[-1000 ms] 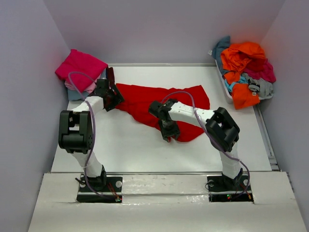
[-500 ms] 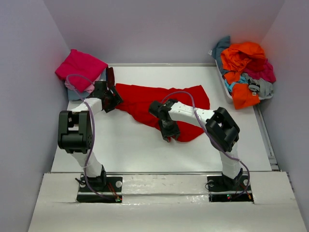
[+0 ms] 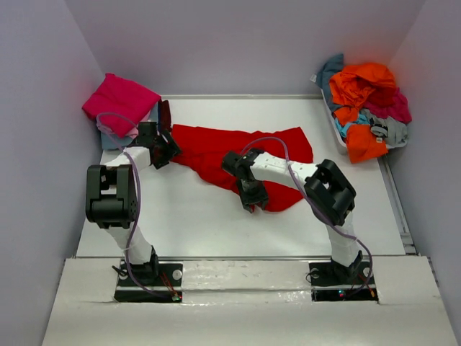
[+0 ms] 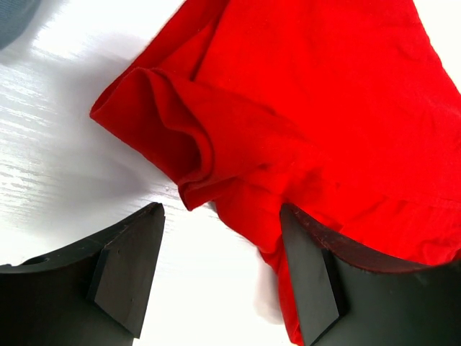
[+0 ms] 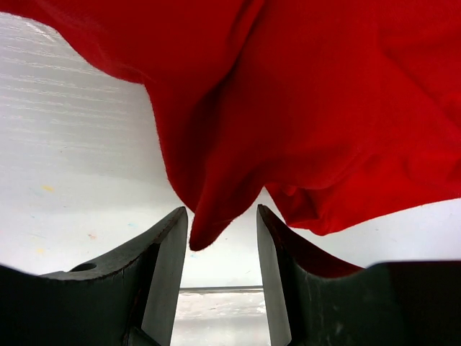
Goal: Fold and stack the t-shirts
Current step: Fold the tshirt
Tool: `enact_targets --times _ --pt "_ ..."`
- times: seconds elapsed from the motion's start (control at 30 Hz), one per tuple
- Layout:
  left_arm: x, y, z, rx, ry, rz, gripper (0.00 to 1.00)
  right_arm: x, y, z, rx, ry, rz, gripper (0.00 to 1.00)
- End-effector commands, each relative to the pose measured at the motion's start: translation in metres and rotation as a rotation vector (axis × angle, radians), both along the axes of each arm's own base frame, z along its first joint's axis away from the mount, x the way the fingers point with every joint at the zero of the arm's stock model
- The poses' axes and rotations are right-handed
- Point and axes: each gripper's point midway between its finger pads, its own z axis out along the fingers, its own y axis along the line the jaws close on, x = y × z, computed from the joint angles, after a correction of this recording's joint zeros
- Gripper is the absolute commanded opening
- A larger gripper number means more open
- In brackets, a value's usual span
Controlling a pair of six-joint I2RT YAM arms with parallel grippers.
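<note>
1. A bright red t-shirt lay loosely spread and rumpled across the middle of the white tabletop, unfolded, with its long side running left to right.
2. The left end effector sat at the shirt's left edge. In the left wrist view its jaws stood wide apart, gripping nothing.
3. In that view a bunched fold of the red t-shirt lay on the tabletop ahead of the dark fingers. The cloth lay partly beneath one finger, and bare tabletop showed between the two.
4. The right end effector hovered at the near edge of the shirt, toward its right half.
5. In the right wrist view its jaws were parted. A pointed tip of the red t-shirt reached down between the fingers, with a gap visible beside it, so the cloth was not clamped.
6. A folded stack of t-shirts rested at the far left corner, well apart from the right arm and just beyond the left end effector. Magenta was on top, with pale pink and grey-blue edges showing beneath.
7. At the far right, a heap of unfolded t-shirts filled a white bin, with orange uppermost and teal, grey and magenta among it.
</note>
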Motion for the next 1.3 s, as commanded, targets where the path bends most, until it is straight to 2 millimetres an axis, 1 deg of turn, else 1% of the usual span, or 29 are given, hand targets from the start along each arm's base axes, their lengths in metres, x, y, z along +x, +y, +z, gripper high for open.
enact_targets --times 0.0,0.17,0.33,0.57,0.83,0.93,1.03,1.13,1.2,1.27 --pt "0.004 0.002 -0.001 -0.006 -0.019 -0.007 0.76 -0.003 0.002 0.0 -0.004 0.006 0.018 0.49" --pt "0.005 0.0 -0.005 -0.016 -0.009 -0.014 0.76 -0.003 0.002 0.0 -0.005 0.005 0.018 0.49" --pt "0.013 -0.003 -0.005 -0.029 -0.012 -0.028 0.75 -0.001 0.003 0.001 -0.004 0.002 0.02 0.49" --pt "0.021 -0.003 0.006 -0.026 -0.044 -0.029 0.74 -0.001 0.003 0.001 -0.004 0.002 0.02 0.49" --pt "0.02 -0.001 0.02 -0.018 -0.074 -0.021 0.72 -0.001 0.004 0.0 -0.007 0.004 0.023 0.49" --pt "0.02 -0.001 0.02 -0.017 -0.076 -0.022 0.72 -0.001 0.004 -0.001 -0.008 0.005 0.024 0.49" --pt "0.021 -0.002 0.023 -0.023 -0.08 -0.025 0.69 0.0 0.004 0.0 -0.009 0.004 0.024 0.49" --pt "0.021 -0.001 0.028 -0.022 -0.092 -0.022 0.69 0.0 0.004 -0.001 -0.011 0.004 0.023 0.49" --pt "0.022 -0.001 0.029 -0.017 -0.097 -0.023 0.66 0.0 0.004 0.0 -0.009 0.004 0.023 0.49" --pt "0.022 -0.001 0.031 -0.016 -0.1 -0.022 0.65 0.0 0.005 0.0 -0.009 0.004 0.023 0.49"
